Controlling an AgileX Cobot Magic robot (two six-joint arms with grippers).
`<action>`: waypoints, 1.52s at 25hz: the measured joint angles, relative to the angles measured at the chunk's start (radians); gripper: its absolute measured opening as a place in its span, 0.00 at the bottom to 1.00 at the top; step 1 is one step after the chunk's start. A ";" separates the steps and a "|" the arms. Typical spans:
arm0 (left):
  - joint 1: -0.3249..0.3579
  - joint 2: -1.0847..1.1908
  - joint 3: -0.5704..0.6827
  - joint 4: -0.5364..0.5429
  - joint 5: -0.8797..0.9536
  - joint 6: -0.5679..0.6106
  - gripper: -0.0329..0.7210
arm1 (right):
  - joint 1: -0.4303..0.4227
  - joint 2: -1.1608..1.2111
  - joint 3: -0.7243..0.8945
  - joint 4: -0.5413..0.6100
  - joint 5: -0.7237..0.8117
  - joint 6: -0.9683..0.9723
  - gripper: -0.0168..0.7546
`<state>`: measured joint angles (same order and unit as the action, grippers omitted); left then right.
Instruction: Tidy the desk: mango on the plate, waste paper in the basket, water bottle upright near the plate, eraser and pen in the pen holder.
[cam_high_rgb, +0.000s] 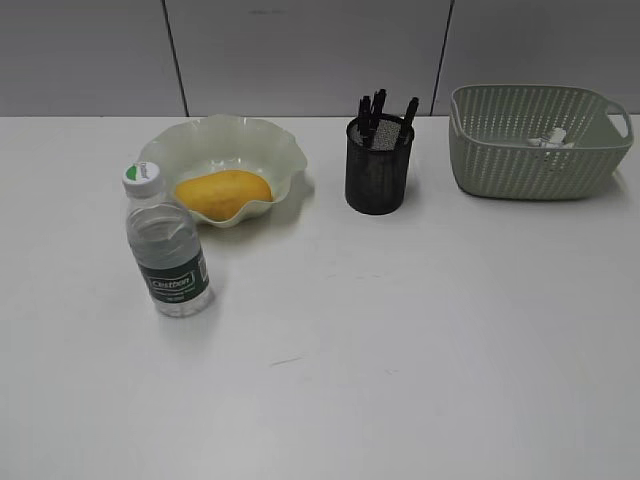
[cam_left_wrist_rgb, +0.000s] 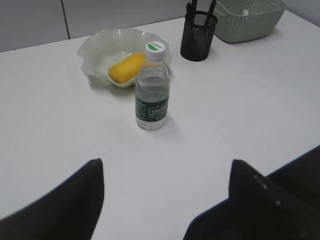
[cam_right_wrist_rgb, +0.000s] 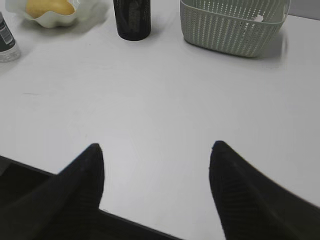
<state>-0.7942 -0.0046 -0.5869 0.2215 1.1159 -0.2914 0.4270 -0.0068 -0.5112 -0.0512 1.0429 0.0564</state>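
Light: even, soft, bright in every view.
Shadows: faint and short; a pale one beside the water bottle (cam_high_rgb: 166, 243), another under the plate (cam_high_rgb: 290, 150).
Glare: mild sheen on the white bench (cam_high_rgb: 420, 350).
Focus: exterior view slightly soft; dark gripper fingers (cam_left_wrist_rgb: 65, 200) blurred in both wrist views.

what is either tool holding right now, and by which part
Nothing is held. The left tool and the right tool both stand open over the bare white desk, empty between their fingers.
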 joint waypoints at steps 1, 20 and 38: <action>0.000 -0.002 0.013 -0.013 0.000 0.017 0.82 | 0.000 0.000 0.000 0.003 -0.001 0.000 0.69; 0.210 -0.001 0.048 -0.065 -0.052 0.070 0.68 | -0.156 0.000 0.000 0.008 -0.001 0.001 0.62; 0.615 -0.002 0.048 -0.063 -0.054 0.070 0.62 | -0.324 0.000 0.000 0.019 -0.002 0.001 0.62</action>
<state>-0.1795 -0.0063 -0.5394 0.1583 1.0622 -0.2216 0.1034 -0.0068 -0.5112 -0.0319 1.0412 0.0569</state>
